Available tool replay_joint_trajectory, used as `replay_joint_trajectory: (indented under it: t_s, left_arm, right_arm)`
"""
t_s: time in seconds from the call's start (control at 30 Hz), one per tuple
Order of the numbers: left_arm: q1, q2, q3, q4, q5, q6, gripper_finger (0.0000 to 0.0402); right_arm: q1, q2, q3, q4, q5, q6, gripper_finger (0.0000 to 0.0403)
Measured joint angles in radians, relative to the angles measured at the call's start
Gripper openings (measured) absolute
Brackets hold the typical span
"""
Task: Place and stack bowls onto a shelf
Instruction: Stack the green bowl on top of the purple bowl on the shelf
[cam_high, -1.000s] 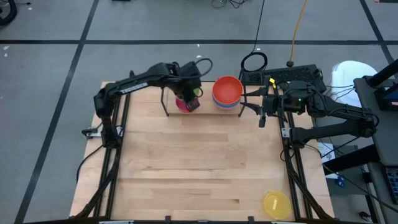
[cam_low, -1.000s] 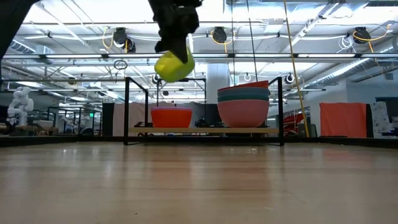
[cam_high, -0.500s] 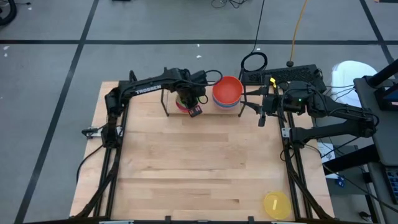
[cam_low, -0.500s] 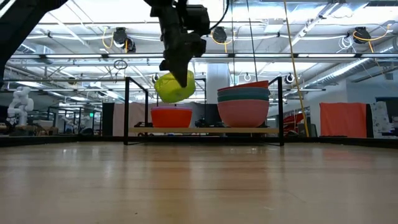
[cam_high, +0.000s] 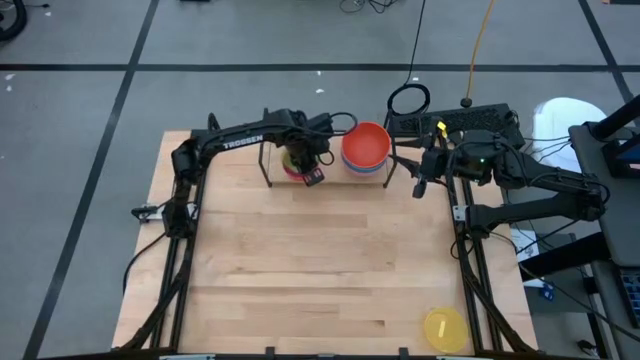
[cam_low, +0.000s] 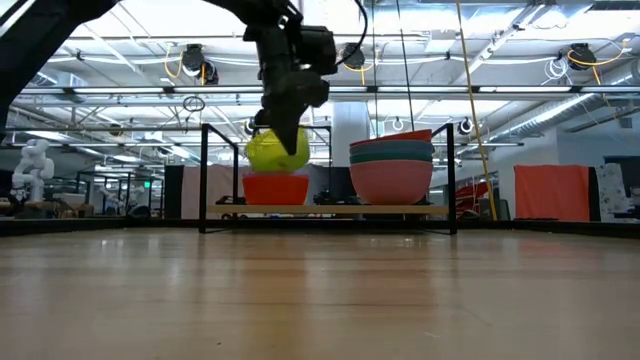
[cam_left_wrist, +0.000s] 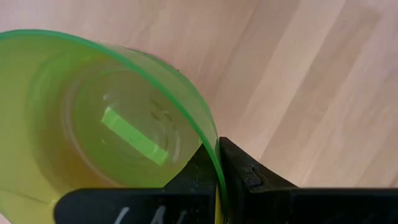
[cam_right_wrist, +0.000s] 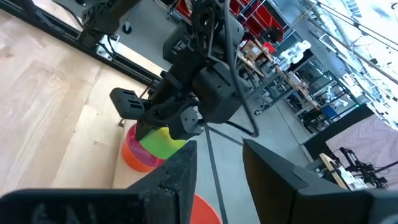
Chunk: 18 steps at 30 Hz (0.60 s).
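Low view: green bowl (cam_low: 277, 152) is seen tilted, pinched at its rim by the left hand (cam_low: 283, 135), just above the orange bowl (cam_low: 275, 188) on the shelf (cam_low: 325, 210). Left wrist view alone shows the green bowl's translucent inside. A stack of bowls (cam_low: 391, 165), red on top, stands alongside. Right hand (cam_high: 420, 185), fingers spread, is parked beside the shelf. Yellow bowl (cam_high: 444, 328) is seen at the worktop's (cam_high: 320, 270) near corner in the high view only.

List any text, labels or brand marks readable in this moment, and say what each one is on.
"TROSSEN": white lettering along the left arm's forearm, readable in the high view.
White marks on the left gripper body at the wrist view's bottom edge: cut off, unreadable.
Nothing legible on the bowls, the shelf or the right arm's gripper.
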Motion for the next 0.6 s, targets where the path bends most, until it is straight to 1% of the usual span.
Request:
replay_joint_trajectory:
  t_s: [0.2, 0.3, 0.4, 0.47, 0.6]
  left_arm:
    - [0.004, 0.013, -0.084, 0.029, 0.004, 0.009, 0.0004]
    - [0.007, 0.009, -0.123, 0.089, 0.006, 0.013, 0.0005]
    - [0.009, 0.007, -0.126, 0.104, 0.001, 0.035, 0.0009]
    - [0.009, 0.007, -0.127, 0.141, -0.020, 0.051, 0.0015]
    - [0.009, 0.004, -0.119, 0.169, -0.025, 0.069, 0.0029]
  right_arm:
    - [0.000, 0.000, 0.000, -0.002, 0.000, -0.002, 0.0125]
    - [0.000, 0.000, 0.000, -0.001, 0.000, -0.003, 0.0125]
    - [0.000, 0.000, 0.000, -0.001, 0.000, -0.003, 0.0125]
    - [0.000, 0.000, 0.000, -0.001, 0.000, -0.003, 0.0125]
    - [0.000, 0.000, 0.000, 0.000, 0.000, -0.003, 0.0125]
